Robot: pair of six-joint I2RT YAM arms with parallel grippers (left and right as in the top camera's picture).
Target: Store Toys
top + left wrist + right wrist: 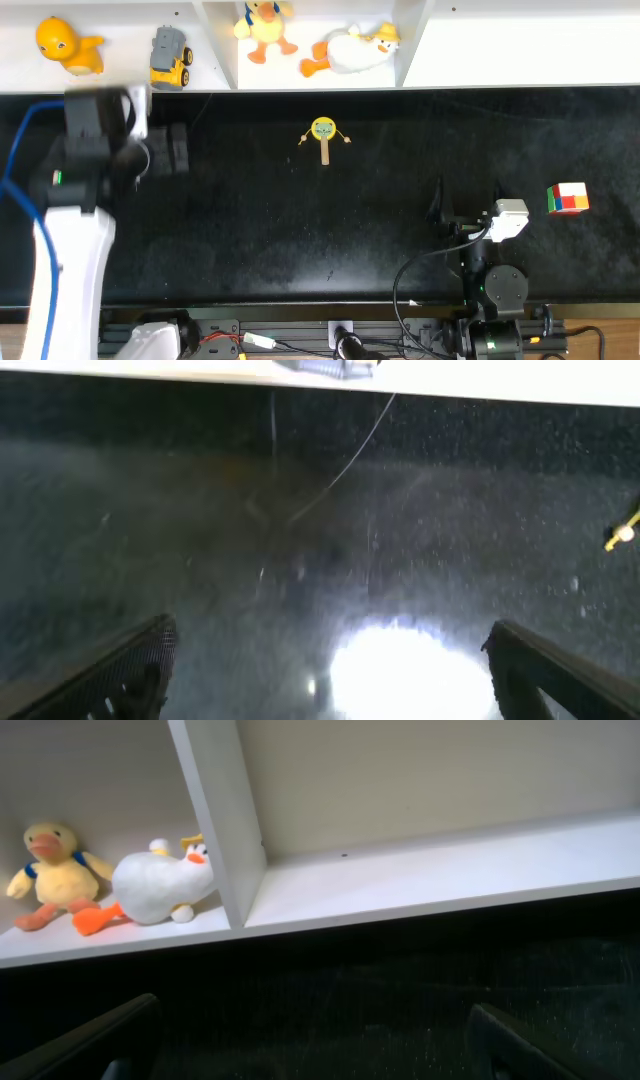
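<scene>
A small yellow-green rattle drum on a wooden stick lies on the black table in front of the shelf's middle compartment. Its bead shows at the edge of the left wrist view. A coloured cube sits on the table at the far right. My left gripper hovers high over the mat just in front of the left compartment, open and empty. My right gripper is pulled back near its base, open, holding nothing and facing the shelf.
The white shelf runs along the back. Its left compartment holds an orange duck and a yellow truck; the middle one holds a plush duck and a white goose. A divider borders the bare right compartment.
</scene>
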